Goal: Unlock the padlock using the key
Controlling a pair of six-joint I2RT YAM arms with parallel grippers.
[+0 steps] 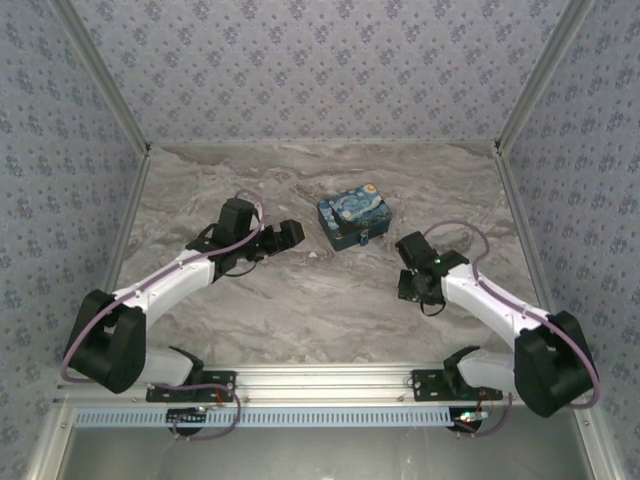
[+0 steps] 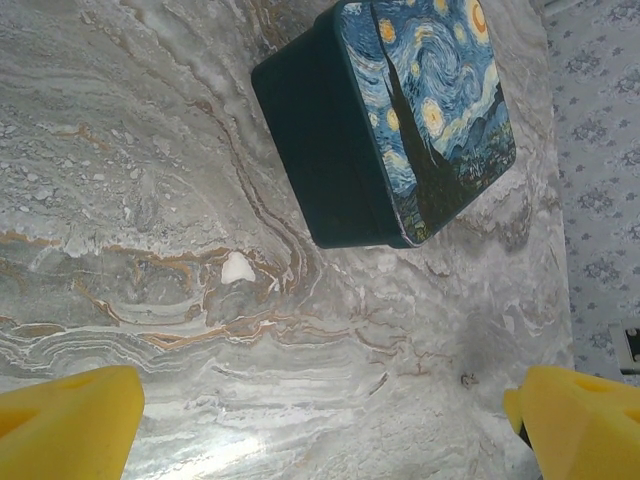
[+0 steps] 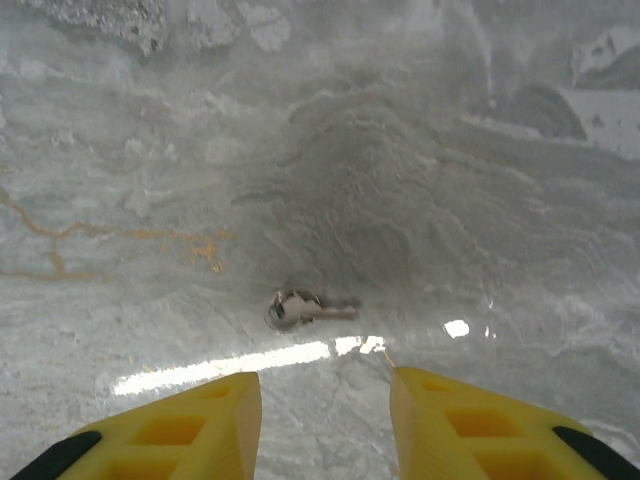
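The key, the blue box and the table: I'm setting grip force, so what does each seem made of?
The key looks like bare silvery metal: grey, with a glint on its round head. The blue box seems hard and smooth, perhaps painted tin or lacquered wood; its printed lid has a faint sheen. The table looks like polished marble or marble-print laminate: veined, with reflected streaks.

Grey marbled counter point(image 1: 300, 310), tan veins running through it; floral blue-grey wallpaper on the back wall point(image 1: 320, 60), left wall point(image 1: 50, 180) and right wall point(image 1: 590, 180); a silver rail point(image 1: 320, 378) along the near edge; a bright glare streak point(image 3: 230, 362) on the stone.
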